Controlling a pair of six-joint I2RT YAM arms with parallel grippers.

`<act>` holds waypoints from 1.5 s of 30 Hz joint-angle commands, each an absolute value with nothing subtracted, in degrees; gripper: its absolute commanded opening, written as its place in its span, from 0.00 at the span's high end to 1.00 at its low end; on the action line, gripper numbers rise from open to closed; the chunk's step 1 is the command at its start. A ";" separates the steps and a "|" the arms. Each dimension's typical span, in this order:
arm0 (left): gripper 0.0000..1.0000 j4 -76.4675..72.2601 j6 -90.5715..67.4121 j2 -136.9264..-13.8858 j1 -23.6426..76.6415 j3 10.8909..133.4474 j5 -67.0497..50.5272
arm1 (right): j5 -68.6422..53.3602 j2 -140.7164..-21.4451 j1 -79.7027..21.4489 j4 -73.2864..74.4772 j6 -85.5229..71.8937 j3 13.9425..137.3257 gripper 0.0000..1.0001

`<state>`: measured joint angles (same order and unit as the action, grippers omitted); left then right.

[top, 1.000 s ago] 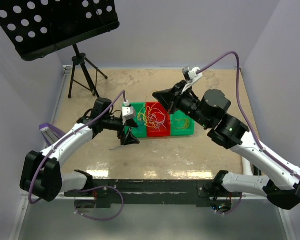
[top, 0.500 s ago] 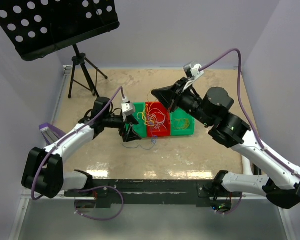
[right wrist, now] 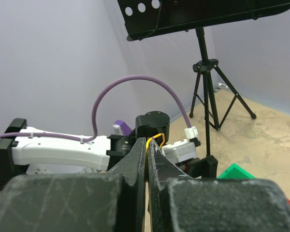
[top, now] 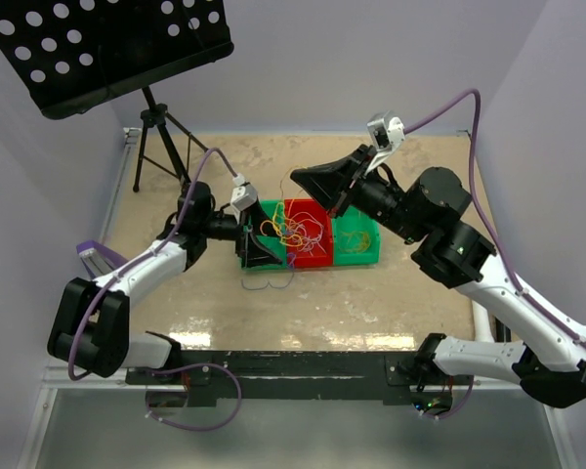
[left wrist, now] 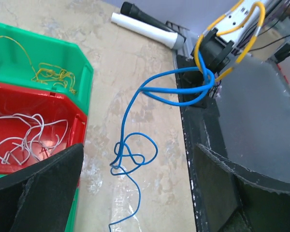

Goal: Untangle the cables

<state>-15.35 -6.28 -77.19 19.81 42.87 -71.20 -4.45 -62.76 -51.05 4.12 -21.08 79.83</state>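
Observation:
Three bins sit mid-table: a green one (top: 246, 256), a red one (top: 313, 256) and a green one (top: 359, 254). A tangle of yellow, white and purple cables (top: 291, 231) lies over the red bin. My left gripper (top: 264, 250) is open and empty at the left green bin. A blue cable (top: 270, 284) hangs from the yellow cable in front of the bins, and in the left wrist view (left wrist: 131, 153) it lies between my open fingers (left wrist: 43, 193). My right gripper (top: 299, 180) hangs above the bins, shut on a yellow cable (right wrist: 155, 138).
A black music stand (top: 107, 44) on a tripod (top: 161, 147) stands at the back left. A purple piece (top: 93, 256) lies at the left edge. The left wrist view shows white cables (left wrist: 24, 140) in the red bin, yellow ones (left wrist: 50, 73) in the green bin, and a white tube (left wrist: 145, 30).
My left gripper rose slightly at the left green bin. The blue cable now hangs from the yellow cable. My right gripper rose slightly.

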 commanded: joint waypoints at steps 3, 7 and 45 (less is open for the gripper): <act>0.00 -52.93 -30.63 -78.66 18.11 36.75 -76.55 | -8.43 -62.93 -50.98 -1.30 -23.11 82.00 1.00; 0.05 -70.99 -44.98 -81.20 18.11 33.14 -77.96 | -9.66 -63.19 -50.89 -3.07 -23.90 81.83 1.00; 1.00 17.12 15.28 -67.94 19.34 50.36 -46.51 | 29.69 -70.75 -46.33 13.35 -14.50 101.24 1.00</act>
